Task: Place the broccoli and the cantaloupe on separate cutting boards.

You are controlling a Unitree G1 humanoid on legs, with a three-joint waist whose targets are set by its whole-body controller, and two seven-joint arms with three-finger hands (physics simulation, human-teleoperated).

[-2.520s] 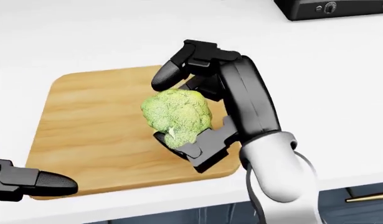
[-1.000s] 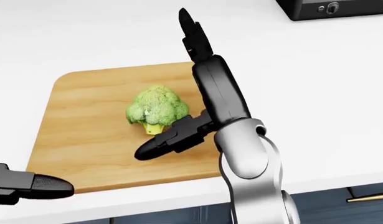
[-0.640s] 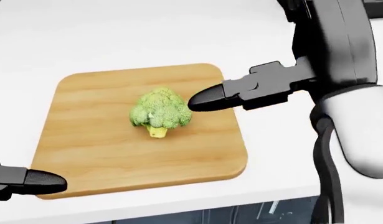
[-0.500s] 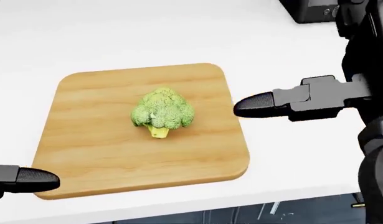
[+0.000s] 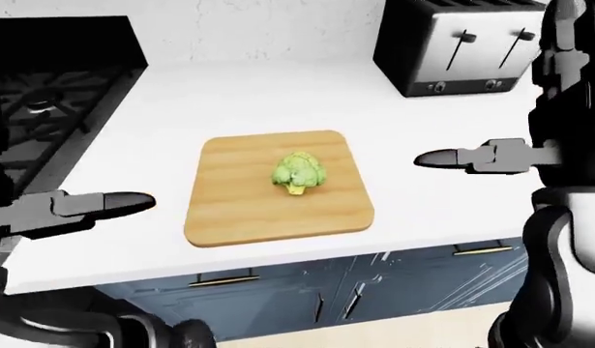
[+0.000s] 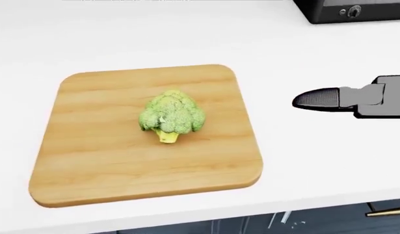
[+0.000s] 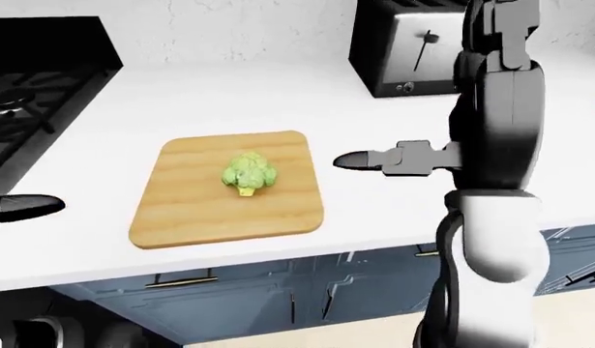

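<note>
The green broccoli lies loose near the middle of the wooden cutting board on the white counter. My right hand is open and empty, raised to the right of the board, with one dark fingertip pointing toward it and clear of it. My left hand is open and empty, to the left of the board near the counter's near edge. No cantaloupe and no second board show in any view.
A silver toaster stands on the counter at the top right. A black stove lies at the left. Blue cabinets with gold handles run below the counter edge.
My right hand opened, let go of the broccoli and drew away to the right. The broccoli now rests on the board. My left hand has left the head view.
</note>
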